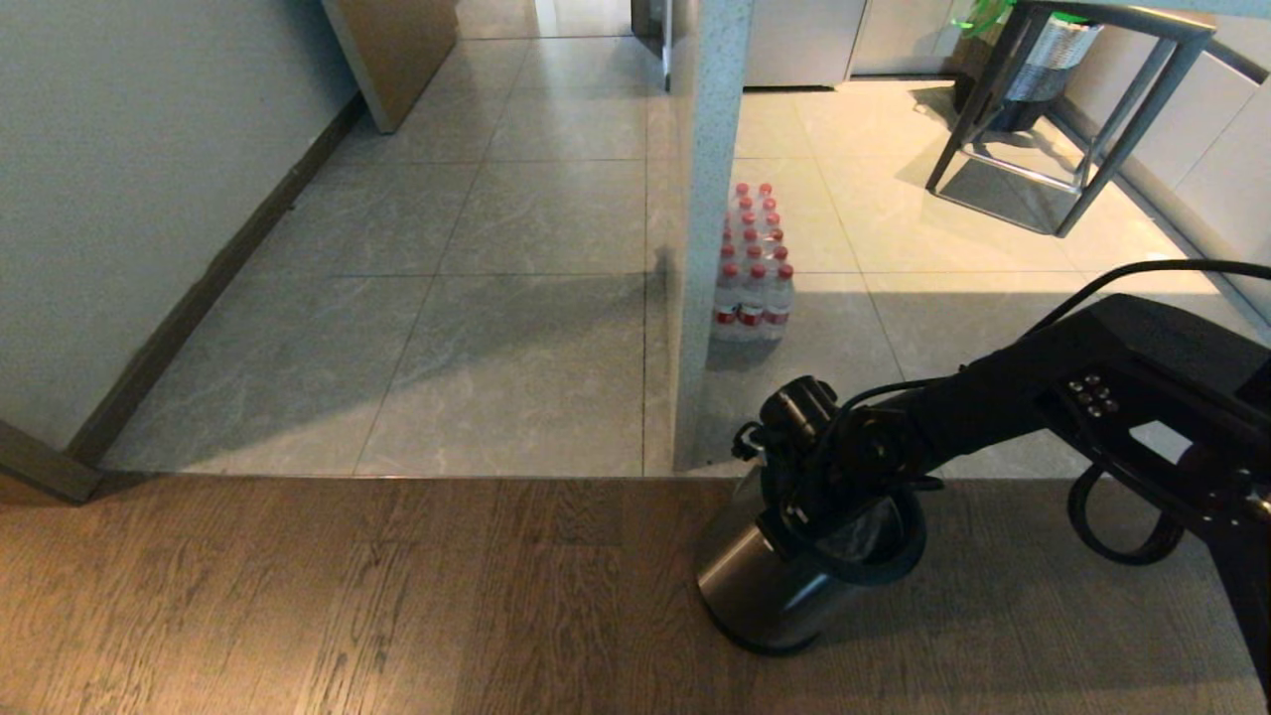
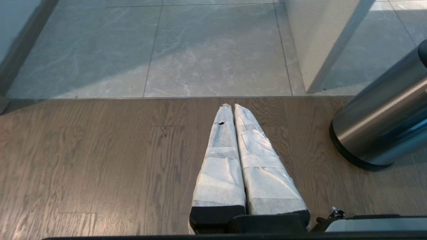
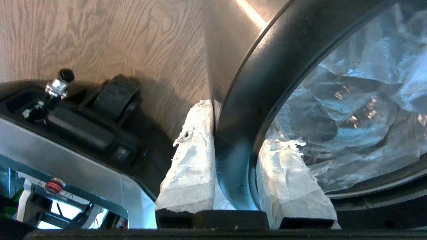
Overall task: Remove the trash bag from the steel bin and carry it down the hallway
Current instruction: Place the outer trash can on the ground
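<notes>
The steel bin (image 1: 755, 586) stands on the wood floor by the tile threshold, its black rim ring (image 3: 267, 66) facing me. My right gripper (image 1: 799, 511) reaches down onto the left side of that rim. In the right wrist view the right gripper (image 3: 242, 123) is shut on the rim, one taped finger (image 3: 195, 153) outside the wall and the other inside against the liner. The trash bag (image 3: 350, 110), clear crinkly plastic, lines the inside of the bin (image 1: 866, 541). The hallway (image 1: 516, 328) with grey tiles runs ahead on the left. My left gripper (image 2: 232, 106) hangs shut and empty over the wood floor, left of the bin (image 2: 377, 133).
A white pillar (image 1: 707, 199) splits the tiled area. A shrink-wrapped pack of red-capped bottles (image 1: 752, 273) sits against its right side. Further right stand a metal stool frame (image 1: 1072, 119) and a dark bin with a green liner (image 1: 1043, 50). A wall with a dark baseboard (image 1: 199, 298) borders the left.
</notes>
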### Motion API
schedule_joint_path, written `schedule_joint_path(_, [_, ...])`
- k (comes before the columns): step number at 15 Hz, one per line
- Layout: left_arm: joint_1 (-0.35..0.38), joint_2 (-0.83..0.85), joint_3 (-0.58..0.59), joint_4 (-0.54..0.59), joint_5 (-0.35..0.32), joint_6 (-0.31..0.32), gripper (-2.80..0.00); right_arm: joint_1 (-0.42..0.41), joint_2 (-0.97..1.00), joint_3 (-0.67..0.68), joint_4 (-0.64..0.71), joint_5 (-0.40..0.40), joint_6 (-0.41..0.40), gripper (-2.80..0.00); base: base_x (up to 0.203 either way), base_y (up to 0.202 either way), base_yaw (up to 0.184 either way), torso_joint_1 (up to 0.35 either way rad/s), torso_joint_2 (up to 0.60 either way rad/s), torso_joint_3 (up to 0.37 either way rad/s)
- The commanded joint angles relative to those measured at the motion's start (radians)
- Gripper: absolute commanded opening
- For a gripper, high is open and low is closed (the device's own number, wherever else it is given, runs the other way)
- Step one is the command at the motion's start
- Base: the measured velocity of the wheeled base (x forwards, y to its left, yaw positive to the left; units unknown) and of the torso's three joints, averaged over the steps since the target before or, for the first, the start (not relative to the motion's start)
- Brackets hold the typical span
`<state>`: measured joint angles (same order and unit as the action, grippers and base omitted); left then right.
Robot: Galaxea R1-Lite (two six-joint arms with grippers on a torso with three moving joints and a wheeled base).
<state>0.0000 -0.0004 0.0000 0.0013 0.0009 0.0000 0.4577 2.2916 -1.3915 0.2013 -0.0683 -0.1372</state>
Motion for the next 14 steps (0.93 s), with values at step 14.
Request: schedule_joint_path(14, [0.0,0.0,0.0,0.0,0.001,0.0,-2.8,-0.013,-0.306,0.043,0.069,0.004,-0.018,-2.8,0.0,0.0,0.0,0.0,0.0,0.0])
